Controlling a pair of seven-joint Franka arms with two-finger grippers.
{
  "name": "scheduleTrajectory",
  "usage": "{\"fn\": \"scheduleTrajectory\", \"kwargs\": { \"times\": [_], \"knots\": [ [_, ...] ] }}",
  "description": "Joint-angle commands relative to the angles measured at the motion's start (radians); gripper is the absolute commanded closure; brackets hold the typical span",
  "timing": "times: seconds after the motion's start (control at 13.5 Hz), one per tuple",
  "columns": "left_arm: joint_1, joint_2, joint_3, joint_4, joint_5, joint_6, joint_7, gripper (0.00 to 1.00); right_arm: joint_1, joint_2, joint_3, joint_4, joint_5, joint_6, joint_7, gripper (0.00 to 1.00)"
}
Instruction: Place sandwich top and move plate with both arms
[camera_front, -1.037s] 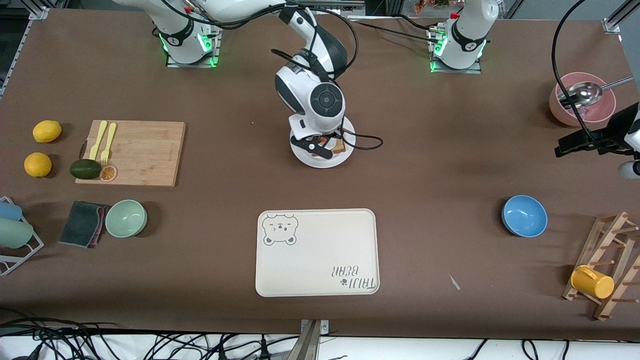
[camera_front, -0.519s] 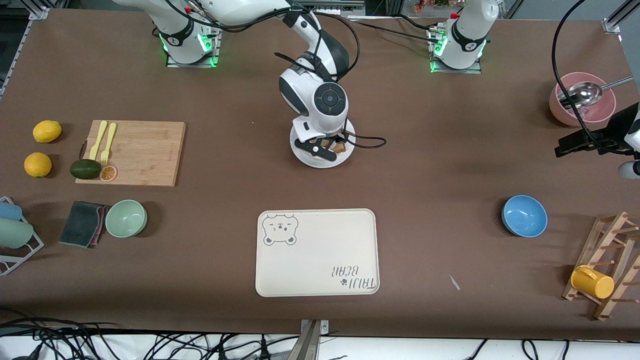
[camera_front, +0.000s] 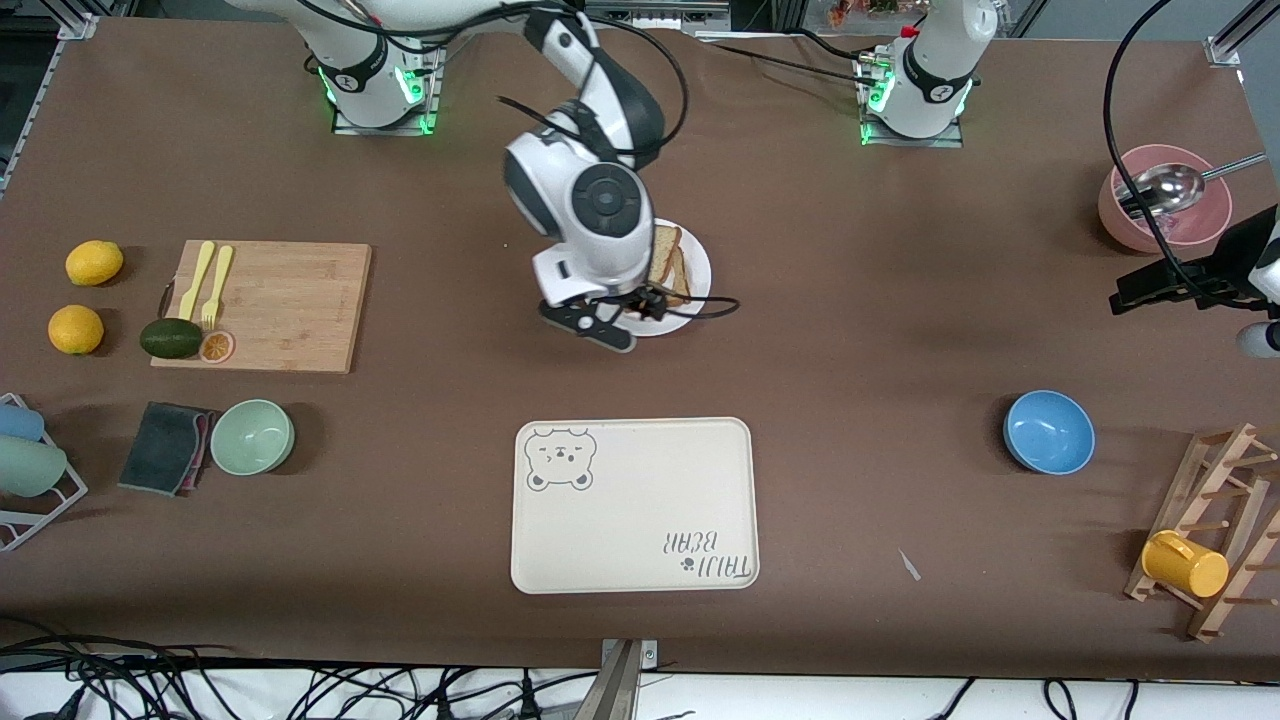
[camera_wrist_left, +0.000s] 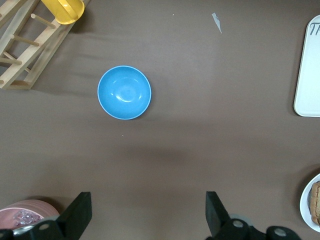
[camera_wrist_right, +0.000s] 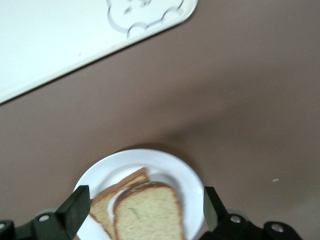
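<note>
The white plate (camera_front: 701, 276) (camera_wrist_right: 172, 164) sits mid-table, farther from the front camera than the tray. The sandwich top (camera_front: 667, 256) (camera_wrist_right: 149, 216), a plain brown slice, lies flat on a second slice (camera_wrist_right: 101, 209), slightly askew. My right gripper (camera_wrist_right: 142, 210) (camera_front: 622, 312) hangs open above the plate, over its edge toward the right arm's end, touching nothing. My left gripper (camera_wrist_left: 148, 215) (camera_front: 1190, 285) waits open and empty over bare table by the pink bowl. The plate's rim (camera_wrist_left: 306, 202) just shows in the left wrist view.
A cream bear tray (camera_front: 635, 505) lies nearer the front camera than the plate. A blue bowl (camera_front: 1048, 431), a pink bowl with ladle (camera_front: 1165, 210) and a wooden rack with a yellow cup (camera_front: 1185, 563) stand toward the left arm's end. A cutting board (camera_front: 285, 305) lies toward the right arm's end.
The right gripper opened and let go of the sandwich top, which now rests on the other slice. The hand rose and drifted toward the right arm's end. The left arm stayed still.
</note>
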Motion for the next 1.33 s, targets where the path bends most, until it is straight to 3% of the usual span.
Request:
{"fn": "scheduleTrajectory", "kwargs": {
  "times": [0.0,0.3,0.52,0.67,0.89,1.11,1.26],
  "knots": [
    [0.004,0.002,0.001,-0.003,0.0,0.011,0.013,0.0,-0.033,-0.082,-0.065,-0.015,0.006,-0.103,-0.182,0.0],
    [0.007,0.002,-0.001,-0.008,0.005,0.011,0.013,0.0,-0.076,-0.151,-0.206,-0.018,0.052,-0.224,-0.524,0.0],
    [-0.004,0.002,-0.002,-0.008,0.0,0.006,0.011,0.0,-0.085,-0.192,-0.365,-0.021,0.141,-0.307,-0.772,0.0],
    [-0.008,0.003,-0.002,-0.009,-0.01,0.008,0.013,0.0,-0.085,-0.217,-0.442,-0.023,0.139,-0.367,-0.923,0.0],
    [0.007,0.023,-0.001,-0.009,-0.116,0.008,0.013,0.0,-0.062,-0.249,-0.577,-0.033,0.13,-0.423,-1.093,0.0],
    [0.01,0.051,-0.001,-0.011,-0.214,0.006,0.013,0.0,-0.053,-0.254,-0.657,-0.024,0.121,-0.485,-1.146,0.0],
    [0.03,0.081,-0.001,-0.014,-0.332,0.003,0.013,0.0,-0.053,-0.292,-0.662,-0.024,0.101,-0.501,-1.169,0.0]
  ]
}}
